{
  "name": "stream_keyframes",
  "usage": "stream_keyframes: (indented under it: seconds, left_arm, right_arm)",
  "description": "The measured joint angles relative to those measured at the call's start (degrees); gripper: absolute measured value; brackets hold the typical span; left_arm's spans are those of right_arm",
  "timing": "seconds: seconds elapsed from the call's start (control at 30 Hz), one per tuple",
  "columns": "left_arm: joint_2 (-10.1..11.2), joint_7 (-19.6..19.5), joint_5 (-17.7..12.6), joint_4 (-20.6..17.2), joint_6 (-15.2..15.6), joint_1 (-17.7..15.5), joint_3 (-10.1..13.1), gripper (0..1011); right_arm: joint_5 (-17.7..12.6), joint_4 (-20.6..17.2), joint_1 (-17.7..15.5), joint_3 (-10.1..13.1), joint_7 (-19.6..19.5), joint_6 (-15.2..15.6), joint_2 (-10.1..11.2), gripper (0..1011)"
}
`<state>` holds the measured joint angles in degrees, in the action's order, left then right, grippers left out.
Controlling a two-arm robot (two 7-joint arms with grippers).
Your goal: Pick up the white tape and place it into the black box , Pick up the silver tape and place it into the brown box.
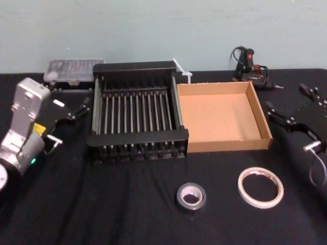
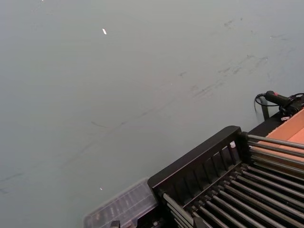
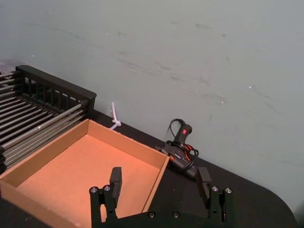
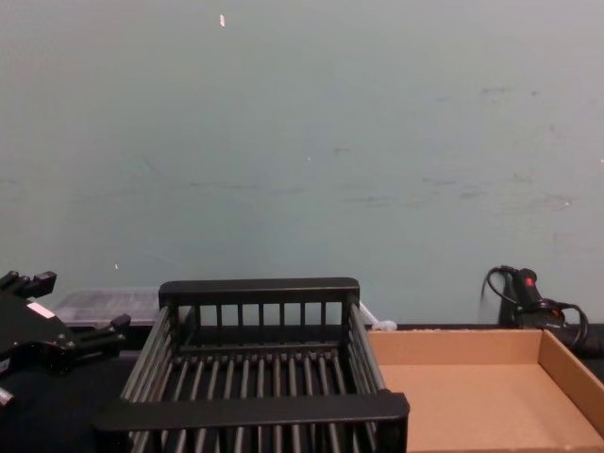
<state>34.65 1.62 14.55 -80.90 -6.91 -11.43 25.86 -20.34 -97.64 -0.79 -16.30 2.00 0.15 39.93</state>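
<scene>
**Both grippers raised and empty, both tapes waiting on the cloth**

The right gripper point(image 1: 299, 125) hovers off the right side of the brown box point(image 1: 258, 109), its fingers spread wide with nothing between them; in the right wrist view the two fingers point(image 3: 115, 180) stand well apart above the box's near corner. The left gripper point(image 1: 66, 125) hangs just left of the black box point(image 1: 138, 137), fingers likewise parted and empty.

The two boxes sit side by side, touching, at the middle of the black-covered table point(image 1: 102, 204), both empty. In front of them, nearer the robot, lie the tapes flat on the cloth: the silver tape point(image 1: 191, 197) ahead of the seam between the boxes, the white tape point(image 1: 260, 187) to its right, the two near each other but apart.

Both rolls look light and rigid. The white one is a thin, wide ring, so I judge a pinch across one wall, one finger inside the hole and one outside, the safest hold. The silver roll is thicker with a smaller core; the same wall pinch should work, though its smooth backing may be slippery.

Count: two tapes, two boxes, two grippers. Behind the boxes lie one clear plastic case point(image 1: 71, 70) and one black corded tool point(image 1: 250, 66).
</scene>
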Motion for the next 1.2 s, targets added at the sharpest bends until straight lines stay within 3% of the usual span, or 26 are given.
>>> stream_keyframes:
  seconds: [0.3,0.5,0.7,1.2]
  left_arm:
    - [0.0,0.0,0.0,0.0,0.0,0.0,0.0,1001]
    - [0.0,0.0,0.0,0.0,0.0,0.0,0.0,1001]
    - [0.0,0.0,0.0,0.0,0.0,0.0,0.0,1001]
    - [0.0,0.0,0.0,0.0,0.0,0.0,0.0,1001]
  right_arm:
    - [-3.9,-7.0,-7.0,4.7,1.6,5.2,3.1,1002]
    - [-6.4,-8.7,-10.4,6.5,3.4,8.1,3.6,1002]
    - [-7.9,-8.9,-11.8,7.0,5.2,11.0,3.5,1002]
    - [-7.8,-7.5,-11.8,6.0,9.0,16.7,2.5,1002]
